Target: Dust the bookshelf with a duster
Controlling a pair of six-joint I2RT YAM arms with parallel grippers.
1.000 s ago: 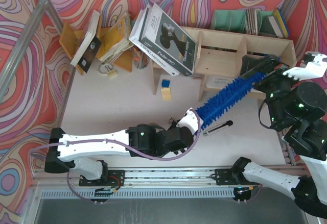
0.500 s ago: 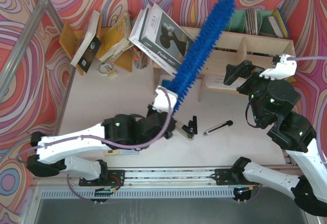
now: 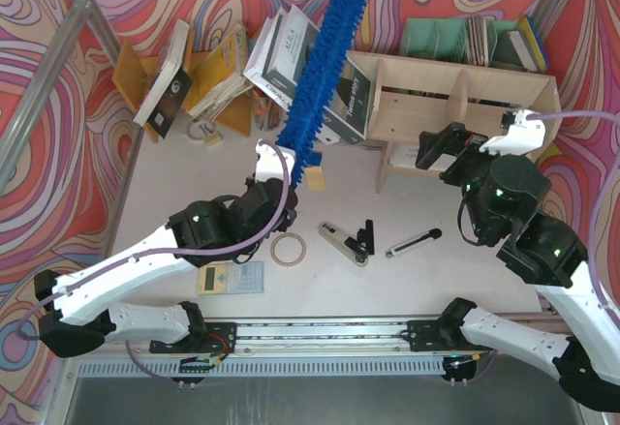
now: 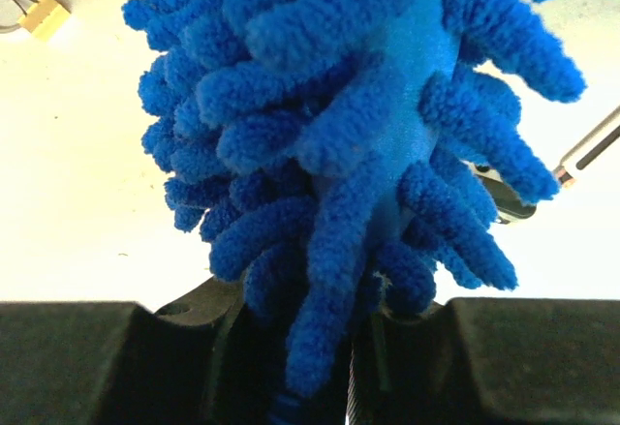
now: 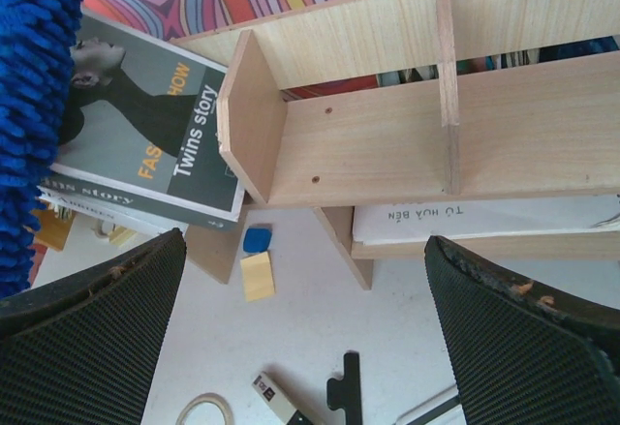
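Observation:
The bright-blue fluffy duster (image 3: 325, 67) slants up and back from my left gripper (image 3: 288, 161), which is shut on its lower end. Its fluff crosses over the big leaning book at the left end of the pale plywood bookshelf (image 3: 455, 86); I cannot tell whether it touches either. In the left wrist view the duster (image 4: 358, 106) fills the frame, and its handle sits between the black fingers (image 4: 97, 357) of the left gripper (image 4: 320, 372). My right gripper (image 3: 438, 149) hangs open in front of the shelf's middle. Its wrist view shows the bookshelf (image 5: 387, 144) and the duster (image 5: 34, 106) at the left edge, with nothing inside the right gripper (image 5: 310, 348).
A large "Twins story" book (image 3: 291, 57) leans on the shelf's left end. An orange-brown book rack (image 3: 194, 76) stands back left and a green file holder (image 3: 455, 38) behind the shelf. On the table lie a tape ring (image 3: 289, 248), utility knife (image 3: 344, 244), pen-like tool (image 3: 414, 242), calculator (image 3: 231, 277) and small blocks (image 3: 315, 178).
The left arm has swung the duster from the shelf's right bay leftward and upward, to over the leaning book. The right gripper has drawn away from the shelf's right end toward the middle.

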